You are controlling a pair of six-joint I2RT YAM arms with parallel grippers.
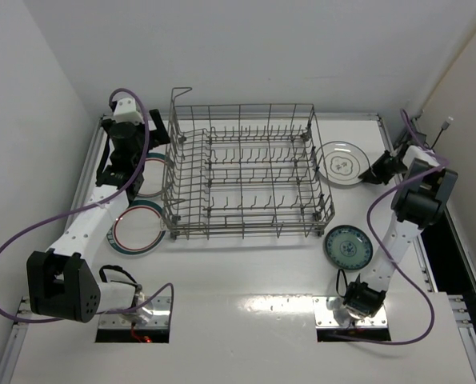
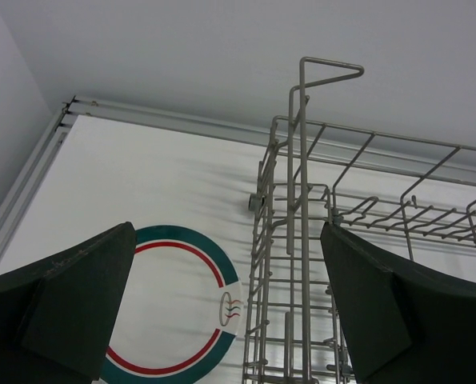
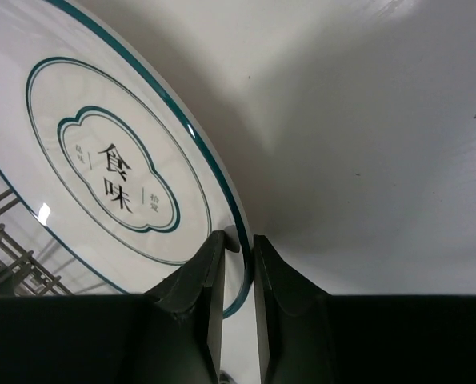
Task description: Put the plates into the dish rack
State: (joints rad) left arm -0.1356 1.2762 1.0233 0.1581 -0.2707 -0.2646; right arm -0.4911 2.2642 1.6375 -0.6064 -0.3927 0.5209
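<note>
Large rectangular grey wire dish rack (image 1: pixel 250 172) stands mid-table with rows of upright tines and no plate in it. All four plates are outside it, seen against the white table (image 1: pixel 246 272). Right side: white round plate with a dark centre motif (image 1: pixel 339 162) is just beside the rack's far right end. A smaller teal patterned round plate (image 1: pixel 348 246) sits nearer, off the rack's near right corner. Right hand (image 1: pixel 378 170) is at the motif plate's right edge. The right wrist view shows the right hand (image 3: pixel 239 256) narrowed onto the plate (image 3: pixel 102 160), rim pinched between both fingers (image 3: pixel 210 280), rack wire (image 3: pixel 6 248) showing at lower left. Cannot tell whether that plate is lifted. Left side: white round plate with red-and-green rim rings (image 1: pixel 138 229) lies off the rack's near left corner. A second ringed plate (image 1: pixel 154 172) lies farther back, against the rack's left side, partly hidden by the left arm. Left hand (image 1: pixel 132 150) hovers above that second plate. The left wrist view shows the left hand (image 2: pixel 228 232) spread wide and holding nothing, the ringed plate (image 2: pixel 174 320) below the gap and the rack's corner (image 2: pixel 302 240) to the right.
</note>
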